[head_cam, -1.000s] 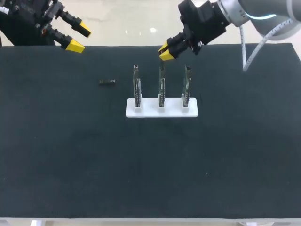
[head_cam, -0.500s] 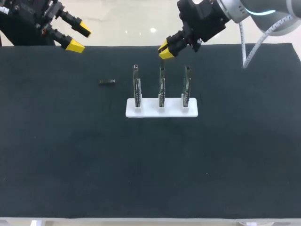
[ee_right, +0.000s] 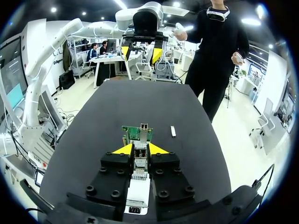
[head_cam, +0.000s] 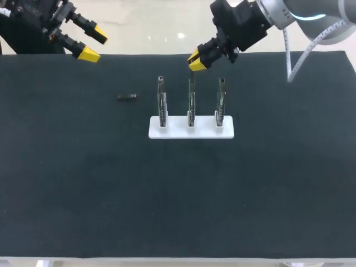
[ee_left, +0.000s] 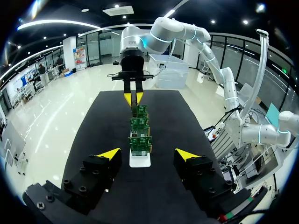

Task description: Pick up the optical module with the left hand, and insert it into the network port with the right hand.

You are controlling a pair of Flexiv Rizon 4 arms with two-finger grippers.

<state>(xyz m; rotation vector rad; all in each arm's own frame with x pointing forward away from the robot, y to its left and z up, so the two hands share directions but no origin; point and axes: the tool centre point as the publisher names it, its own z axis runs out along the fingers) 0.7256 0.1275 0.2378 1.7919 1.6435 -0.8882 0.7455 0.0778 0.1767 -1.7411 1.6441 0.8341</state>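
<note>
Module (head_cam: 127, 97) lies flat on bench (head_cam: 83, 183), left of the board rack (head_cam: 191, 127), untouched. Left end effector (head_cam: 94, 44) wide open, empty; right end effector (head_cam: 196, 60) narrowed, apparently holding something small. Small, stiff, probably light: pinch long sides mid-length.

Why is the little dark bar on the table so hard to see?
Head view: the small dark rectangular optical module lies on the black table cloth, dark on dark, no shadow showing. Right wrist view: it catches the light and looks pale, ahead of the right claw.
</note>
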